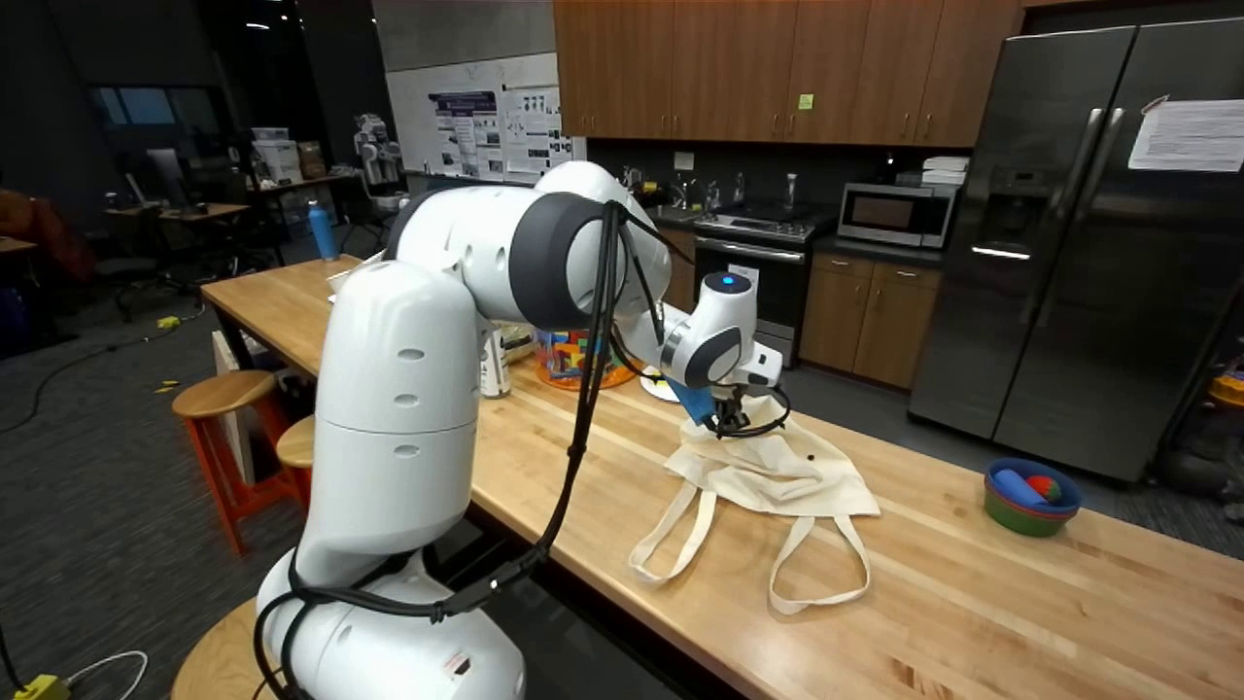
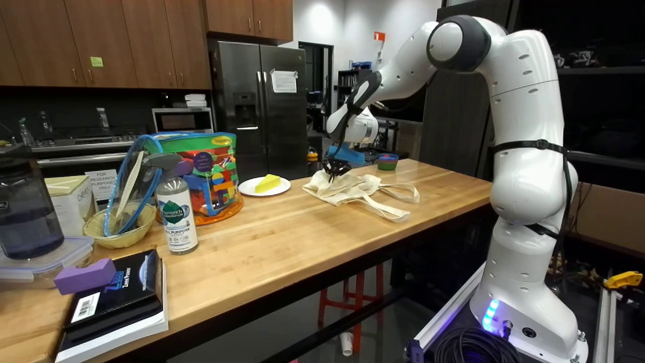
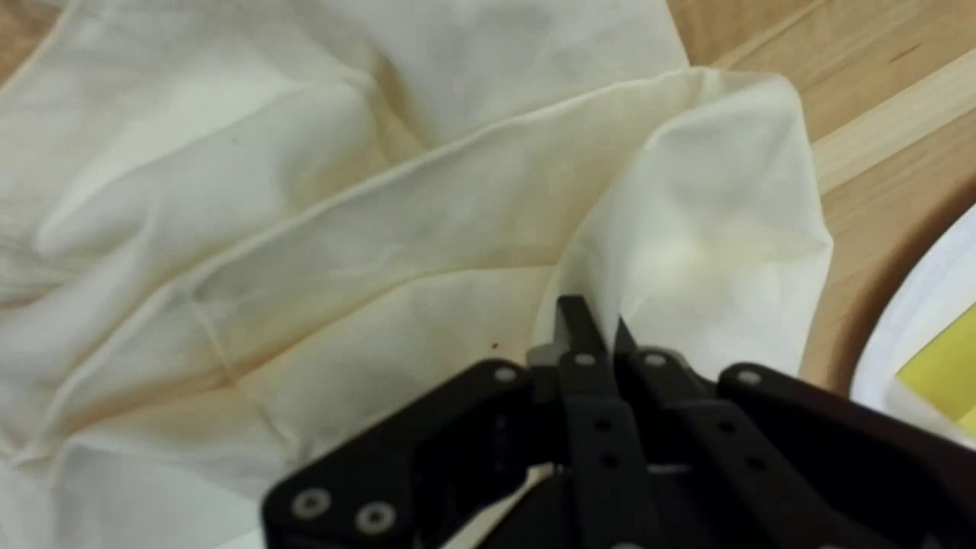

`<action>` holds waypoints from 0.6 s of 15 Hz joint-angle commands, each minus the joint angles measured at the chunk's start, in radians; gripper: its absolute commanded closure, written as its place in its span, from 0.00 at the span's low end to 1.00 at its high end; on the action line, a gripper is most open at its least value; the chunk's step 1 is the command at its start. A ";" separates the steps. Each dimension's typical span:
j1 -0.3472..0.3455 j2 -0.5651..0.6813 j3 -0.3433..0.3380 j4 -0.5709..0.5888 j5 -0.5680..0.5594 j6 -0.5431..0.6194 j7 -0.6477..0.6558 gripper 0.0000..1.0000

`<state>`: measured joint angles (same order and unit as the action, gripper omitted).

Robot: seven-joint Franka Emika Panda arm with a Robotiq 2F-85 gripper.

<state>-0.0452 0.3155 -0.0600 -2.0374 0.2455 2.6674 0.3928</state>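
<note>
A cream cloth tote bag (image 1: 777, 476) lies crumpled on the wooden table (image 1: 957, 583), its two straps spread toward the near edge. It also shows in an exterior view (image 2: 345, 191) and fills most of the wrist view (image 3: 343, 229). My gripper (image 3: 598, 328) is shut on a raised fold of the bag cloth, which runs up between its fingertips. In both exterior views the gripper (image 1: 731, 420) (image 2: 333, 171) points down at the far part of the bag. A white plate (image 2: 247, 188) with a yellow wedge (image 2: 268, 183) is beside the bag; both also show in the wrist view.
Nested bowls (image 1: 1030, 520) holding a blue item and a red item stand farther along the table. A spray bottle (image 2: 177, 222), a clear bag of toy blocks (image 2: 204, 176), a basket (image 2: 121, 237), a purple block (image 2: 85, 276) and a black book (image 2: 121, 290) are at the other end.
</note>
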 commanded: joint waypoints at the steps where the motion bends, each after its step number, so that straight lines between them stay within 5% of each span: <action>1: 0.066 -0.101 0.024 -0.101 -0.058 -0.003 -0.041 0.99; 9: 0.169 -0.173 0.064 -0.241 -0.238 0.003 -0.032 0.99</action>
<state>0.1157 0.1934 -0.0040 -2.2184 0.0422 2.6722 0.3741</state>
